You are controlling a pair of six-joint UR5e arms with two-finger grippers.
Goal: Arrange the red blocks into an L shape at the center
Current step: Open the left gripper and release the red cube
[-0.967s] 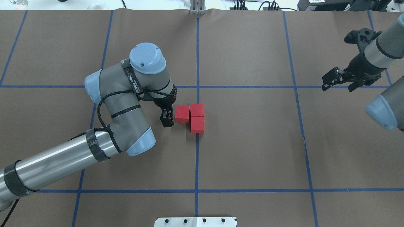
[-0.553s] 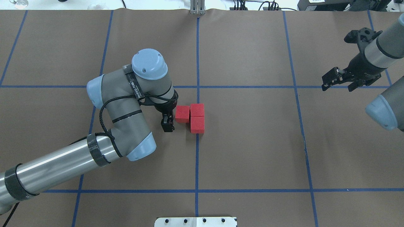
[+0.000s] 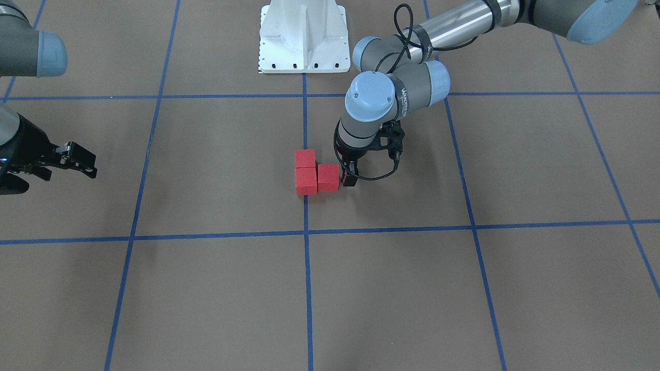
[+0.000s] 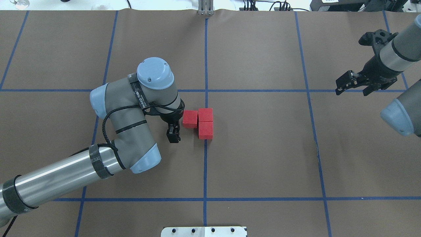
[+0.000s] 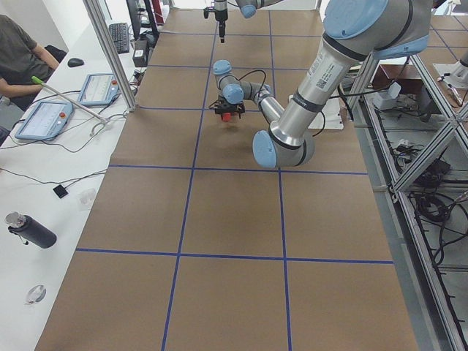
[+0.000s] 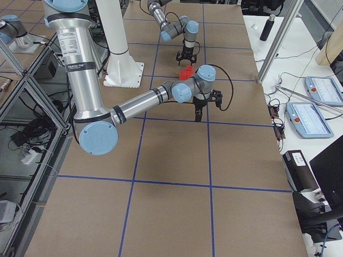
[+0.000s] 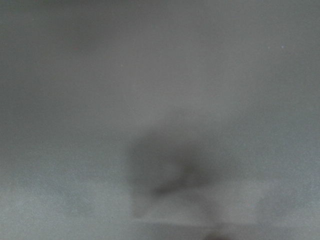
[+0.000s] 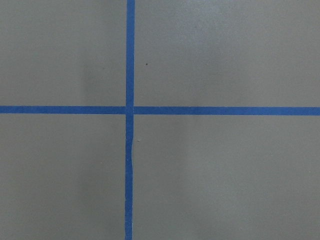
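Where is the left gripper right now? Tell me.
In the overhead view the left gripper sits just left of the table's centre, beside the leftmost red block and slightly nearer the robot.

three red blocks (image 4: 204,118), matte cubes, seemingly touching, L-shaped on the centre line (image 4: 205,171)

Even, bright overhead light casts soft shadows; the left wrist view is wholly blurred.

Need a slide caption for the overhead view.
Three red blocks form an L at center; left gripper beside them, right gripper far off.
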